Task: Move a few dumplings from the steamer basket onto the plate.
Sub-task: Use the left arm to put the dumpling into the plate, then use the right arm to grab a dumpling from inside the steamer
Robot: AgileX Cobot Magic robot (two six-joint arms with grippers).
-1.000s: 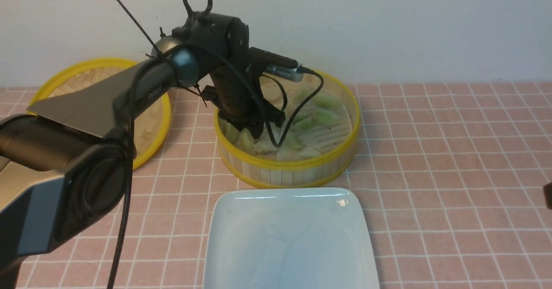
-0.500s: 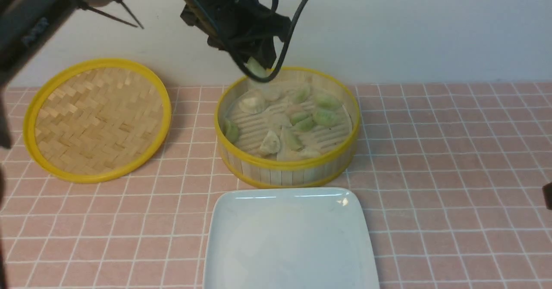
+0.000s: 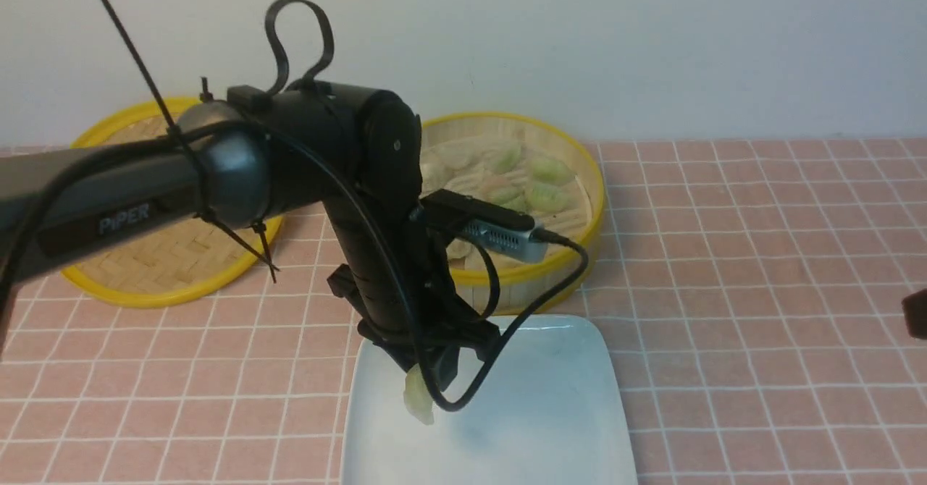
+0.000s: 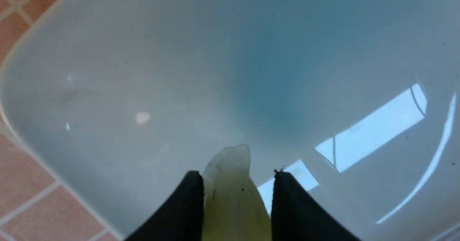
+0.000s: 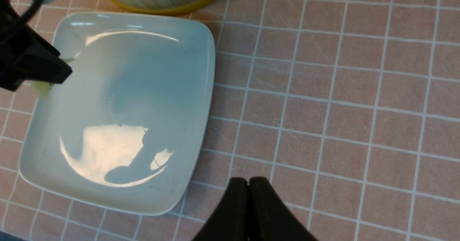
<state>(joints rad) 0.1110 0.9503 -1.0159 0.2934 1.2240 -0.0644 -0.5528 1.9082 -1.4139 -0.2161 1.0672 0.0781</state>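
Note:
My left gripper (image 3: 429, 384) is shut on a pale green dumpling (image 3: 418, 402) and holds it just above the near-left part of the white square plate (image 3: 550, 398). In the left wrist view the dumpling (image 4: 233, 194) sits between the two black fingers (image 4: 187, 201) of the left gripper (image 4: 237, 174), with the plate (image 4: 143, 72) close below. Behind the plate stands the steamer basket (image 3: 588, 174), partly hidden by my left arm, with several dumplings (image 3: 549, 170) inside. The right gripper (image 5: 248, 180) is shut and empty over the tablecloth, right of the plate (image 5: 143, 90).
The flat woven lid (image 3: 166, 260) with a yellow rim lies on the pink tiled cloth left of the basket. A wall runs along the back. My left arm and its cable reach across the basket's front. A dark bit of the right arm (image 3: 916, 315) shows at the right edge.
The left gripper has lifted a dumpling out of the basket, swung up high, then come down toward me over the plate. The right gripper has stayed still.

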